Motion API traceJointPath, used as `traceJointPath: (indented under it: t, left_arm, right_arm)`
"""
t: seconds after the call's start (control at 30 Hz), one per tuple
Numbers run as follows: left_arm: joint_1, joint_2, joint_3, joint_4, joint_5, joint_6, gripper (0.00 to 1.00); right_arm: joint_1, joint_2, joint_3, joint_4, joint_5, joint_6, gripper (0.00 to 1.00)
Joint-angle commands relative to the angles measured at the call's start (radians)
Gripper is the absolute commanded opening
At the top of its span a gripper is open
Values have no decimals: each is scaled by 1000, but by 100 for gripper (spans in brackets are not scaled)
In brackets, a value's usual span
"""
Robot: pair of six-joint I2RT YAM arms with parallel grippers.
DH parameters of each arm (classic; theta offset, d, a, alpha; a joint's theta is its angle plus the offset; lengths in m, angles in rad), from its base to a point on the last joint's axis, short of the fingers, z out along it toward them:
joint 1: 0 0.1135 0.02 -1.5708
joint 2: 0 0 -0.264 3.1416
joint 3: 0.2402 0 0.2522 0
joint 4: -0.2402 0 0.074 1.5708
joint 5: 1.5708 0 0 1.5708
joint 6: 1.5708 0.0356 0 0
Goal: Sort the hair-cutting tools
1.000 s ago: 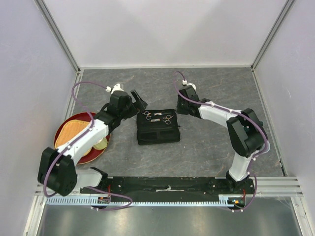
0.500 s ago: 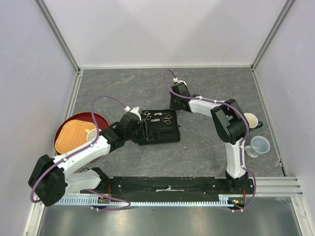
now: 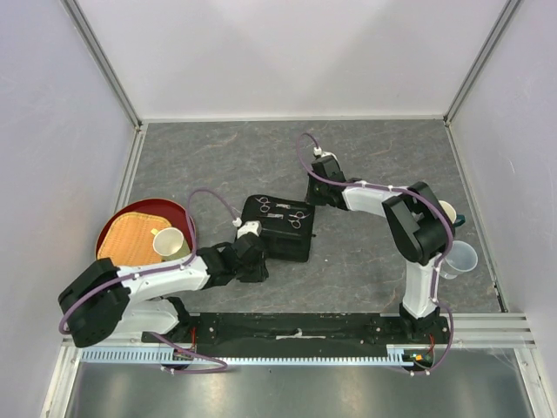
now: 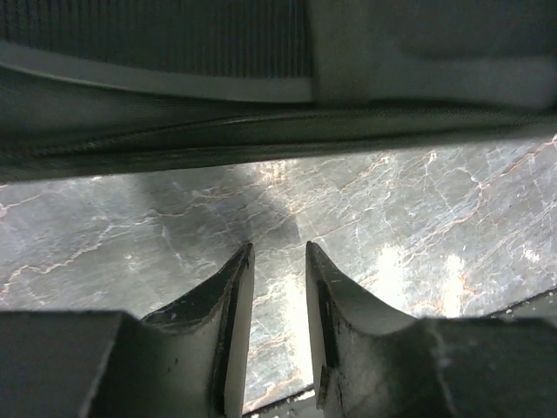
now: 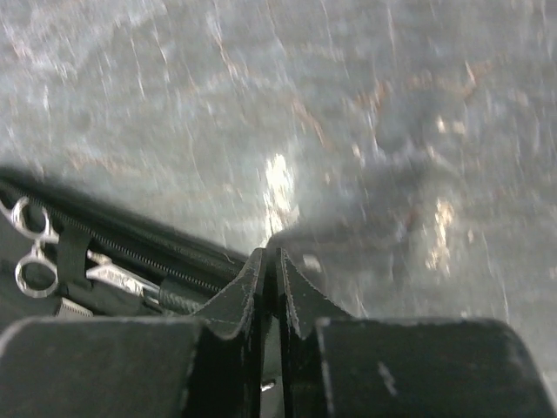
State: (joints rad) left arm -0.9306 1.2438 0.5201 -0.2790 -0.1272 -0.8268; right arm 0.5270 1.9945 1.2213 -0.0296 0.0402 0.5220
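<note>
A flat black case (image 3: 280, 237) lies open and skewed in the middle of the table. Two silver scissors (image 3: 261, 206) (image 3: 297, 216) are strapped across its far edge; in the right wrist view their rings (image 5: 28, 244) show at the left. My left gripper (image 3: 254, 262) sits low at the case's near-left corner. Its jaws (image 4: 277, 248) stand a little apart, with only bare table between them and the case's edge (image 4: 174, 131) just beyond. My right gripper (image 3: 312, 201) is at the case's far-right corner. Its fingers (image 5: 271, 252) are pressed together; whether they pinch the case's edge does not show.
A red round tray (image 3: 111, 228) with a woven mat and a pale cup (image 3: 167, 245) sits at the left. At the right, a white cup (image 3: 447, 212) and a clear cup (image 3: 460, 256) stand beside the right arm. Walls close in three sides.
The case has turned clockwise and slid nearer. My left arm swung from above the case's far-left corner down to the case's near-left corner, its jaws narrowing. The right gripper closed at the far-right corner.
</note>
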Motion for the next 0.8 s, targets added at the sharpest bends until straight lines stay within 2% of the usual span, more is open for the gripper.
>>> traceJointPath:
  t: [0.0, 0.23, 0.37, 0.53, 0.77]
  left_arm:
    - [-39, -95, -81, 119, -227, -98, 38]
    - [-39, -133, -141, 156, -387, -187, 47]
    - [-37, -110, -83, 164, -440, -125, 56]
    - [-39, -112, -14, 228, -465, -19, 67]
    - [-39, -122, 54, 274, -434, 93, 71]
  right_arm:
    - [5, -97, -173, -98, -37, 32, 14]
    - [44, -258, -399, -29, -166, 70, 15]
    - [53, -304, -494, 2, -212, 81, 15]
    - [54, -323, -531, -6, -209, 53, 15]
    - [67, -344, -552, 13, -212, 64, 15]
